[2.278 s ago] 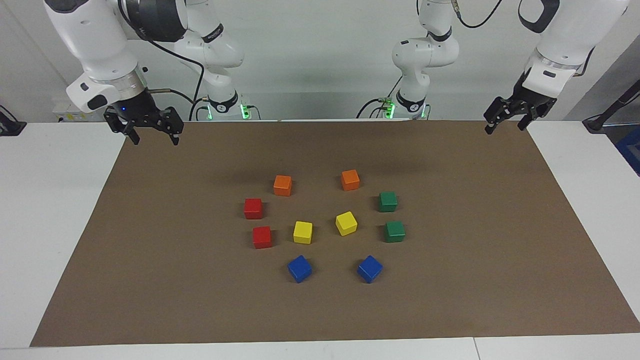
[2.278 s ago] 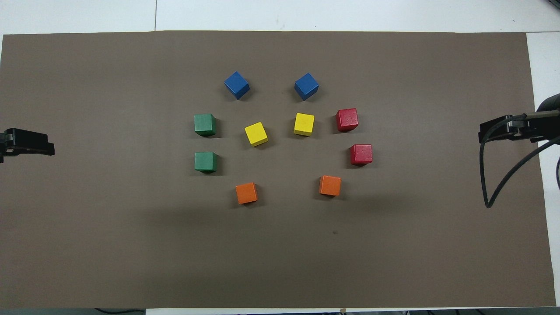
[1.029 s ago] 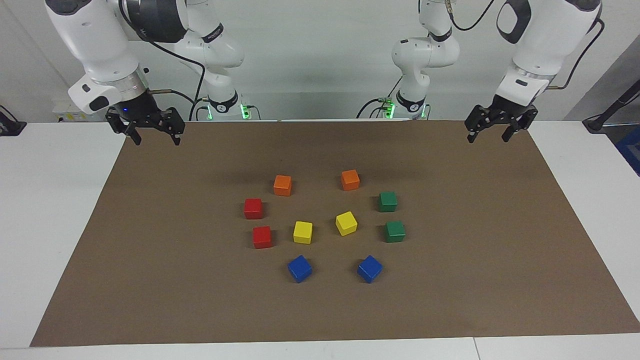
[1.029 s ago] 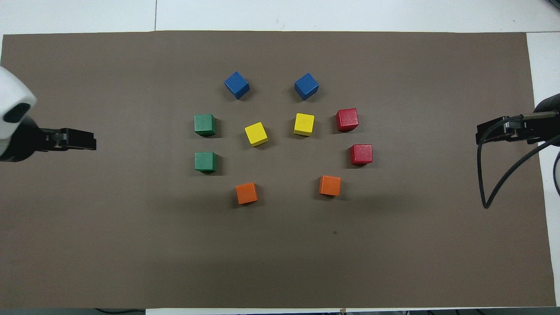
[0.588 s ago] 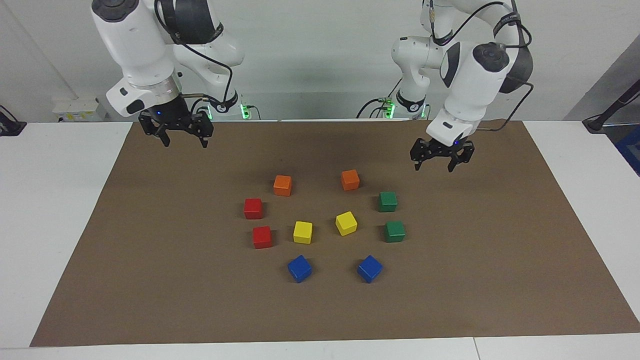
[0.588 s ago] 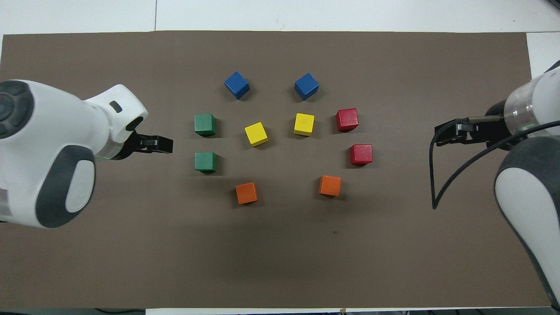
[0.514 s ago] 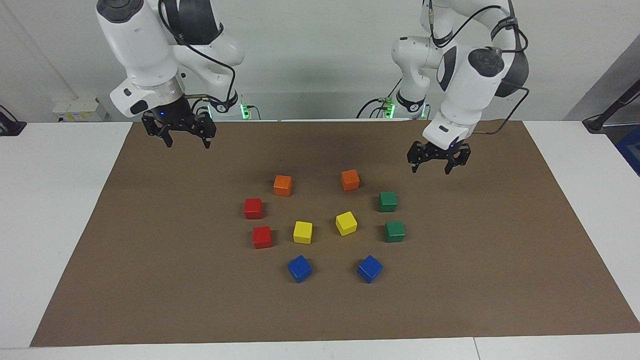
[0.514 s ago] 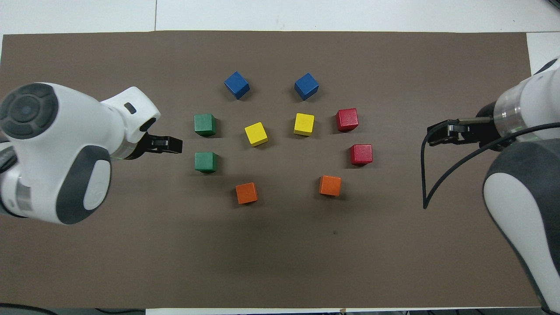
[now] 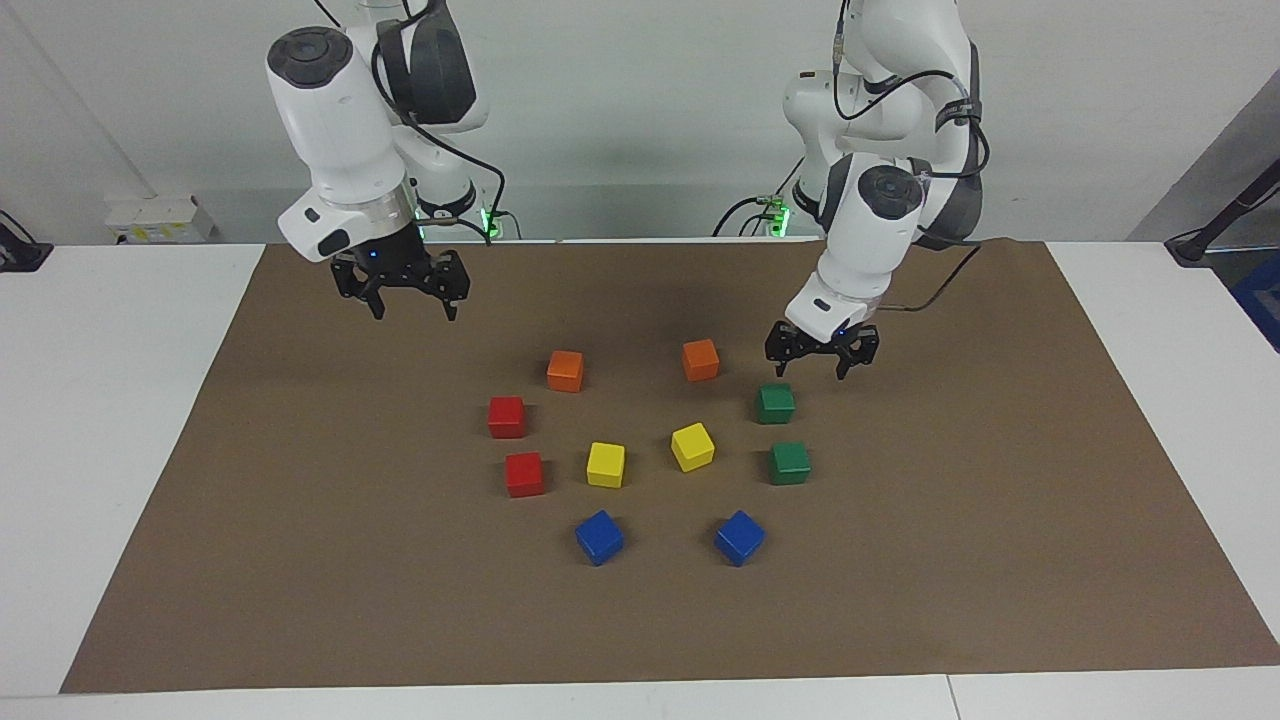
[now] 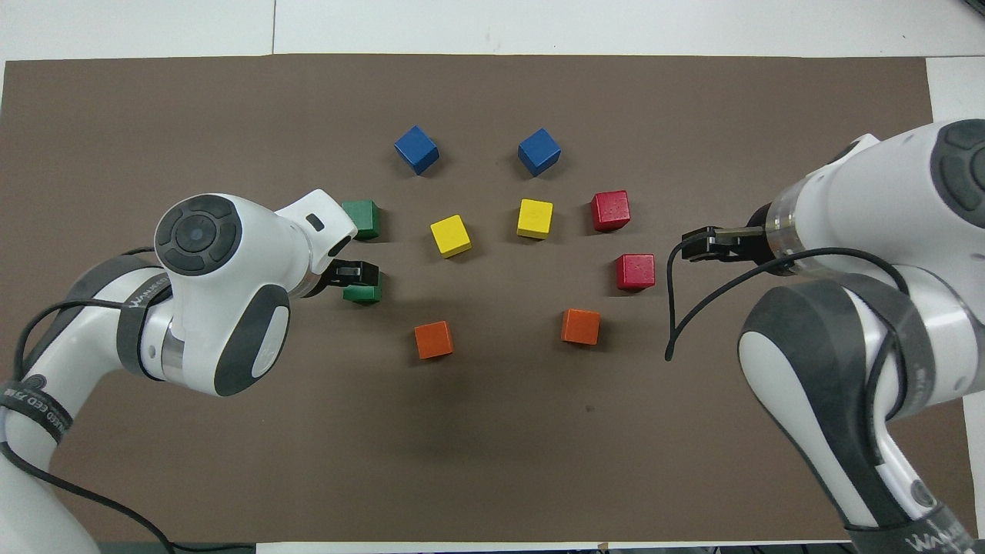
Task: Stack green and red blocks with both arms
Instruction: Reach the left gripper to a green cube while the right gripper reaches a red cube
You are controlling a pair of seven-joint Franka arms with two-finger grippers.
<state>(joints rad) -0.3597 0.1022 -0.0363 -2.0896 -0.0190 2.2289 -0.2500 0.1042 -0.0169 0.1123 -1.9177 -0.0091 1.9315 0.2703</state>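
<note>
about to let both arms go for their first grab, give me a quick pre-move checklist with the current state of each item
1. left gripper open and holding nothing: ok.
2. right gripper open and holding nothing: ok.
3. Left gripper lined up on its target: ok, it hangs just above the nearer green block, not touching.
4. Right gripper lined up on a red block: not ok, it is over bare brown mat, short of the nearer red block.
5. Both pairs unstacked and flat on the mat, including the farther green block and the farther red block: ok.
6. Room for fingers around the nearer green block: ok, the orange block stands apart.
</note>
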